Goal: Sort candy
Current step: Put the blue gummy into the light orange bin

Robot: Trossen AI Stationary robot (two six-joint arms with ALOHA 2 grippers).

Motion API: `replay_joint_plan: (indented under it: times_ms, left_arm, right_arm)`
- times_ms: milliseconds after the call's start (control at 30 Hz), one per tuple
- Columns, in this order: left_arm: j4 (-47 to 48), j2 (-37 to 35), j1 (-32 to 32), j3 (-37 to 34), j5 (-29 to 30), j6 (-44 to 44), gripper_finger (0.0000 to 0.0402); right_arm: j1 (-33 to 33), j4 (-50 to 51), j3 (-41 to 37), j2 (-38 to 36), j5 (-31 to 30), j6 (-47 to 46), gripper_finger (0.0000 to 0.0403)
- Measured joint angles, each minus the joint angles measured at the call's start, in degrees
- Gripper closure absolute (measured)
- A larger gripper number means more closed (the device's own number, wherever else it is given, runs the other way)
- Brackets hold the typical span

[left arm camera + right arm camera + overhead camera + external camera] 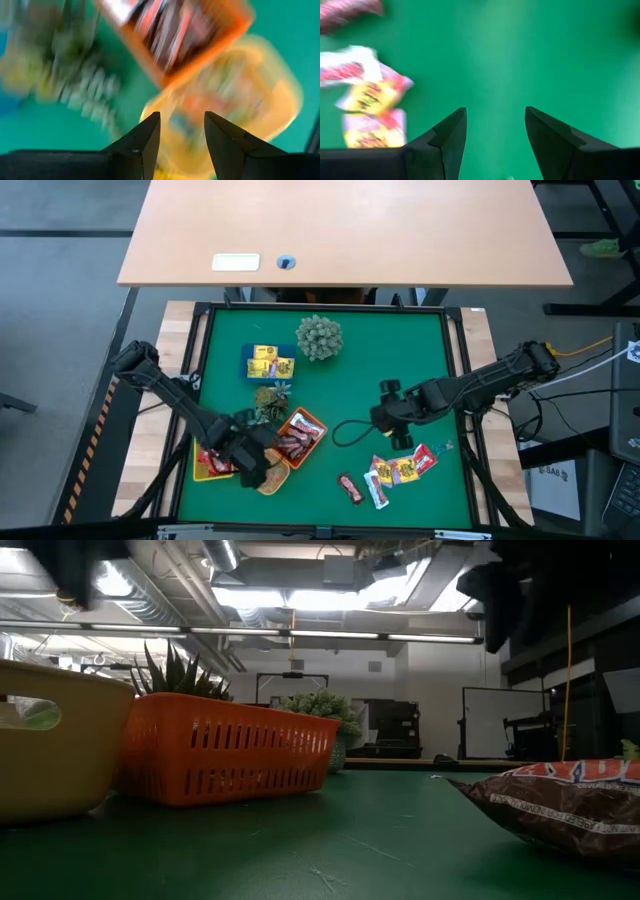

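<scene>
orange basket point(228, 748), brown candy packet point(565, 806)

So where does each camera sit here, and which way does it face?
High: overhead, looking straight down on the mat; both arms show.
Low: at table height, looking level past the orange tray into the room; both grippers show dark at the top.
Left wrist: above the orange tray and yellow tray; left gripper open.
Right wrist: over bare mat beside candy; right gripper open.
High, low and left wrist share the orange tray.
</scene>
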State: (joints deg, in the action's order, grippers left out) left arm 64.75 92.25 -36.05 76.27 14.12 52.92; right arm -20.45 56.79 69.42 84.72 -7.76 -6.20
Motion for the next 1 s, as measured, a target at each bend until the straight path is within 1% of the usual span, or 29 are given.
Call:
replay_joint_plan:
  times_ms: [133, 300, 467, 600, 667, 900, 1000]
  left_arm:
    - [-11.8, 0.0, 3.4, 0.0, 1.9, -9.6, 0.0263]
    - [-24.1, 0.0, 7.9, 0.0, 2.0, -23.6, 0.0262]
    - [-30.2, 0.0, 12.6, 0.0, 2.0, -33.3, 0.0262]
    - [-30.8, 0.0, 15.7, 0.0, 1.4, -36.7, 0.0262]
    - [-30.8, 0.0, 16.9, 0.0, 1.4, -37.0, 0.0262]
    - [-30.9, 0.0, 19.2, 0.0, 1.2, -37.1, 0.0262]
    - [-30.9, 0.0, 19.4, 0.0, 1.2, -37.1, 0.0262]
  right_arm:
    - [-0.1, 6.2, -2.0, -3.9, -5.0, -4.2, 0.02]
    - [0.0, 7.3, -9.1, -10.7, -5.5, -7.5, 0.02]
    - [0.0, 7.4, -16.6, -14.9, -5.6, -13.4, 0.02]
    - [0.0, 7.8, -21.2, -15.3, -5.3, -17.8, 0.02]
    - [0.0, 7.8, -23.2, -15.1, -4.6, -19.0, 0.02]
    - [0.0, 7.9, -28.8, -13.2, -4.6, -19.1, 0.02]
    - [1.0, 7.9, -30.3, -12.2, -4.5, -19.0, 0.02]
